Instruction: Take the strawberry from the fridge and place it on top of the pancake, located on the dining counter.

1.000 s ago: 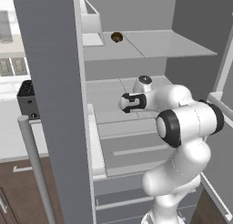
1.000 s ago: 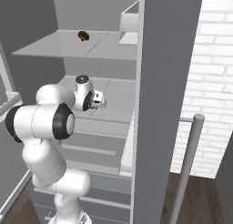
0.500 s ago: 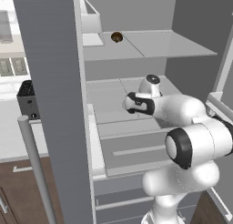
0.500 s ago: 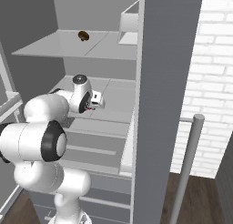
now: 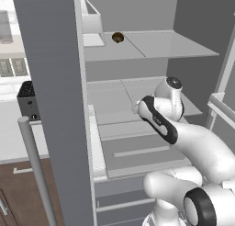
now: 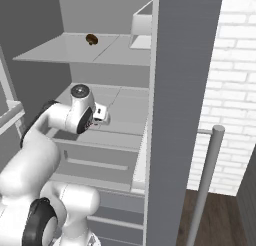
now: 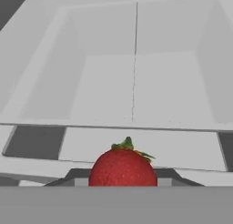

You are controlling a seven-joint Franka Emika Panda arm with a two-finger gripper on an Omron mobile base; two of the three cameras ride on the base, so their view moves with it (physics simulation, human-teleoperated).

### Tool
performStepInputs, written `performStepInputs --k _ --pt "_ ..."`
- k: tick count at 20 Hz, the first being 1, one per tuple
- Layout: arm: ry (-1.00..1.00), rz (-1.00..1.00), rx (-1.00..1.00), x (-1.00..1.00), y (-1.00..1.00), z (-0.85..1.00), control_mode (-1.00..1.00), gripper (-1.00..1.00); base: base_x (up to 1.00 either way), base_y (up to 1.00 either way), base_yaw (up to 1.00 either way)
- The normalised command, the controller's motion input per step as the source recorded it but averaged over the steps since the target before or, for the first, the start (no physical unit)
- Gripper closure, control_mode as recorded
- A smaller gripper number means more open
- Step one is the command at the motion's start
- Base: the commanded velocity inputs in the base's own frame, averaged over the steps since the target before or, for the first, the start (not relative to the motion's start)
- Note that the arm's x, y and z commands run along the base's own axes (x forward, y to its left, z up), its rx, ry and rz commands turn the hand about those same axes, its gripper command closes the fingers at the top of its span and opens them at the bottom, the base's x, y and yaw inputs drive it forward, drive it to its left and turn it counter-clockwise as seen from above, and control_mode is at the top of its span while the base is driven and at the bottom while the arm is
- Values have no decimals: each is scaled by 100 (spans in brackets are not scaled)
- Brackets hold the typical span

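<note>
CHANGE: arm has swung round, elbow now out front | PINCER (image 6: 104, 115): closed on the strawberry (image 7: 123, 167), low over the fridge (image 5: 151, 98) middle shelf | MEANING: berry looks secured; next comes pulling out toward the pancake on the dining counter.

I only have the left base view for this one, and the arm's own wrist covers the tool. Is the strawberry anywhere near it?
Observer: Yes. In the hand view the strawberry sits right at the tool, green cap up.
Operator: Is it gripped?
Observer: Dark fingertips flank it on both sides and look closed on it.
Operator: Where does the tool hang?
Observer: The right base view puts it just above the middle shelf, well below the upper shelf with the small brown item.
</note>
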Motion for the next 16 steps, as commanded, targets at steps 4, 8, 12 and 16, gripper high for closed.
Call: performStepInputs --k 4,8,12,16 --pt "0 0 2 -72 0 78 -100 100 0 0 0" --pt "0 0 2 -74 0 61 -100 100 0 0 0" --pt "0 0 1 -78 0 39 -100 100 0 0 0" --pt "0 0 0 -66 0 34 -100 100 0 0 0"
